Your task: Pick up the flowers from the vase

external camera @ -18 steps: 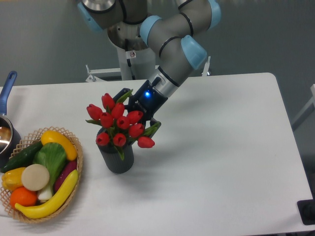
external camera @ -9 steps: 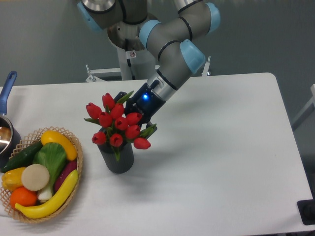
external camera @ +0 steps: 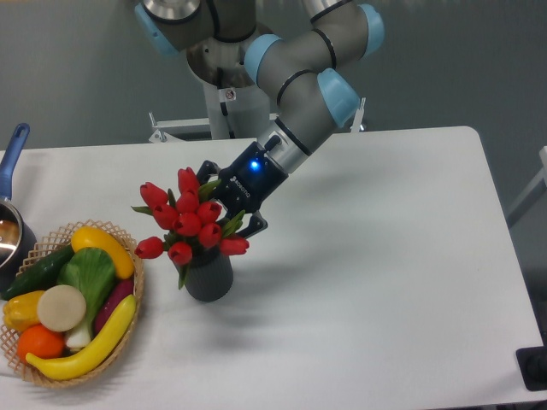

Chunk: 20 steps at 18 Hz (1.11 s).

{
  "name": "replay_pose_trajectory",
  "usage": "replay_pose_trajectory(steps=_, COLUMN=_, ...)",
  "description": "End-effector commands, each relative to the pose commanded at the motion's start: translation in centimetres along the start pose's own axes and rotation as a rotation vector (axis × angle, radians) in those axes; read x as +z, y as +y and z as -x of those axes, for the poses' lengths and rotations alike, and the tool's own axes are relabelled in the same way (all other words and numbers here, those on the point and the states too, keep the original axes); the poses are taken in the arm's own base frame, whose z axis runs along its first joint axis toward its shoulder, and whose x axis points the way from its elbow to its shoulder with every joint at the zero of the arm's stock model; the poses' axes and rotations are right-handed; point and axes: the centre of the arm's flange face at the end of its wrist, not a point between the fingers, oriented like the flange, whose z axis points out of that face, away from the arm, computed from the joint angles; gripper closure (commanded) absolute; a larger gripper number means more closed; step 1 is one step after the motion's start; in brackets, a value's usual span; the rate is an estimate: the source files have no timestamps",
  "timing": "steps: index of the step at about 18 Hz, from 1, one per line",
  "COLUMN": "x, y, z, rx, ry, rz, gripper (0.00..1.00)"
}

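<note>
A single fixed view looks down from in front of and above the white rectangular table (external camera: pixel 376 282), facing the grey back wall (external camera: pixel 77 68); the near edge runs along the bottom of the frame; the grey-and-blue jointed robot arm (external camera: pixel 299 81) enters from the top centre, its base cut off; the wicker basket of fruit and vegetables (external camera: pixel 70 305) sits at the lower left edge; middle distance, most of the tabletop in frame.
</note>
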Motion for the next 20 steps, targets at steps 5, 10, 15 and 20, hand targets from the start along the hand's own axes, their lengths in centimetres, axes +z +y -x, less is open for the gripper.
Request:
replay_pose_trajectory(steps=5, x=-0.2, y=-0.5, z=0.0, rx=-0.04, ry=0.007, rz=-0.044, gripper=0.56)
replay_pose_trajectory(steps=10, x=-1.4, y=-2.0, z=0.5, rx=-0.065, ry=-0.006, rz=-0.083, gripper=0.56)
replay_pose_trajectory(steps=15, x=-3.9, y=-5.3, z=0.7, rx=-0.103, ry=-0.028, rz=-0.148, gripper=0.56)
replay_pose_trajectory(steps=20, x=-5.2, y=-6.5, z=0.2, rx=-0.116, ry=-0.036, rz=-0.18, gripper=0.55)
